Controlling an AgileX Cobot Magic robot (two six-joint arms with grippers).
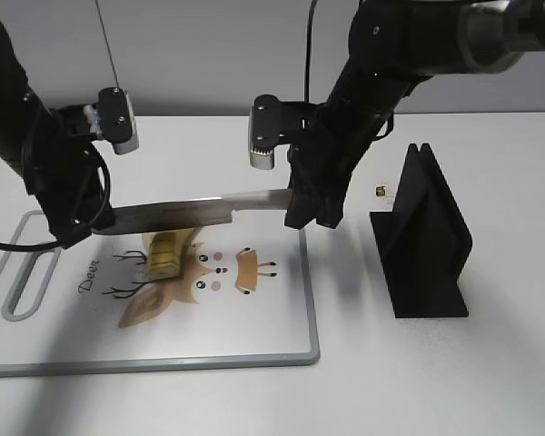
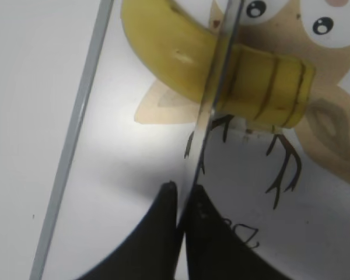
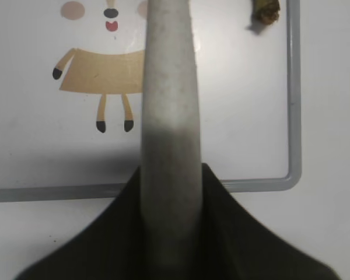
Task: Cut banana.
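Observation:
The yellow banana (image 1: 166, 252) lies on the white cutting board (image 1: 254, 336), over the deer drawing. In the left wrist view the banana (image 2: 169, 46) has several slices at its thick end (image 2: 274, 84). A knife (image 1: 177, 214) is held level just above it, and its blade (image 2: 219, 81) crosses the banana beside the slices. My left gripper (image 1: 84, 227) is shut on the blade tip (image 2: 184, 189). My right gripper (image 1: 304, 207) is shut on the pale knife handle (image 3: 169, 105), which shows between its fingers (image 3: 170, 175).
A black knife stand (image 1: 425, 236) is on the table to the right of the board. A small brown bit (image 1: 380, 192) lies beside it. The banana's brown tip (image 3: 266, 10) lies on the board near its grey rim (image 3: 291, 87). The board's handle loop (image 1: 23, 282) is at the left.

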